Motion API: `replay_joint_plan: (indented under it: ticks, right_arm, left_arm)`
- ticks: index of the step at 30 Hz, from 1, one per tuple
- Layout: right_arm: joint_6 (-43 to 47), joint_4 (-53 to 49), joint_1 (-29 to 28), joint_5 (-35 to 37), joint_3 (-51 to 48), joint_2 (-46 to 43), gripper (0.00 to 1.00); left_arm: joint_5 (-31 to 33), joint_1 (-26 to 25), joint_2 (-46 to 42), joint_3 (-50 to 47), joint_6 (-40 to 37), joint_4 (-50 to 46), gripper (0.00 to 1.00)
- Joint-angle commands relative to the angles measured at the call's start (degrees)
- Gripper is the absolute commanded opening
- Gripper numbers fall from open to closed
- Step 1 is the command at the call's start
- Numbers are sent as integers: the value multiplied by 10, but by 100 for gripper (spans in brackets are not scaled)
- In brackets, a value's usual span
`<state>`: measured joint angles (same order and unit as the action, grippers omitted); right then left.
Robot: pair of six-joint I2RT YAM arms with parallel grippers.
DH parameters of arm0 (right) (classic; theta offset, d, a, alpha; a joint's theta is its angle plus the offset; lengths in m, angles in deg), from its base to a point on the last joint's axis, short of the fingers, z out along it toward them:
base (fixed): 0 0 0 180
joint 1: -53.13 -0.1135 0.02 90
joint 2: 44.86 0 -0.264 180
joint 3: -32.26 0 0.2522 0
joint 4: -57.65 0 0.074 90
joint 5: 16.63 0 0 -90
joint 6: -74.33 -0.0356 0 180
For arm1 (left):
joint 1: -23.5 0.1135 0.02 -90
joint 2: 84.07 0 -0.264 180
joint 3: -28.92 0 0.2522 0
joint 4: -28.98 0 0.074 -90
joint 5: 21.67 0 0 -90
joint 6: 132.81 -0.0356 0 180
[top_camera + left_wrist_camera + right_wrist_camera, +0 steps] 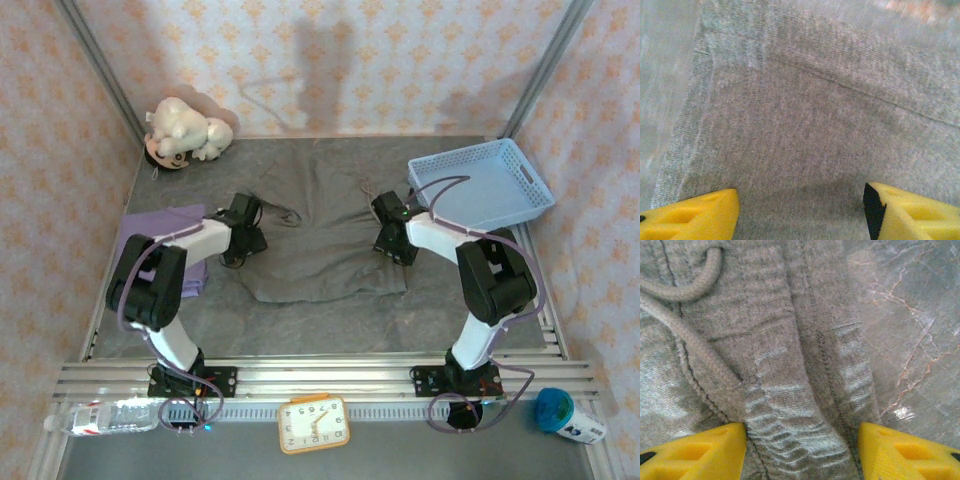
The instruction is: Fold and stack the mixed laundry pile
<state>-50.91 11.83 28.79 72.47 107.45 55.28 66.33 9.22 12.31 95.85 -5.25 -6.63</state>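
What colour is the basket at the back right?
Light blue basket, clearest in the top external view.

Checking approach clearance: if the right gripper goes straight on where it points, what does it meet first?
The dark grey garment: its ribbed fold lies ahead of the right gripper, between the open fingers. Depth unclear, looks close.

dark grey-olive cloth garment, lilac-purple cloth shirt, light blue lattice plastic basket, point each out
dark grey-olive garment (330, 235): top view, flat middle
lilac-purple shirt (140, 228): top view, left part
light blue basket (490, 190): top view, bare floor
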Motion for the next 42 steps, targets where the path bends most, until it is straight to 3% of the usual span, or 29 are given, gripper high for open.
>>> replay_joint_plan:
  ticks: [1,4,7,13,19,28,35,37,42]
  right_arm:
    - [30,-24,-1,13,35,-18,61]
    - [52,-32,-1,14,68,-33,61]
    - [67,-38,-1,39,106,-34,62]
    - [70,-21,3,78,184,22,61]
    - [66,20,11,63,251,109,57]
    - [36,-16,25,65,324,223,50]
    - [31,-10,37,13,335,259,50]
    - [36,-4,36,-13,347,272,51]
    - [74,-13,31,-33,357,241,58]
  left_arm:
    - [-16,-3,-58,-20,29,-28,68]
    - [23,-1,-84,46,-8,-37,69]
    - [35,6,-37,156,-39,-35,68]
    - [3,12,151,382,-64,-15,31]
    - [-13,17,313,545,-54,-75,29]
    - [64,52,341,481,-5,-101,29]
    - [90,96,228,244,79,-22,31]
    - [85,96,204,204,83,8,36]
    - [39,96,199,252,31,-36,67]
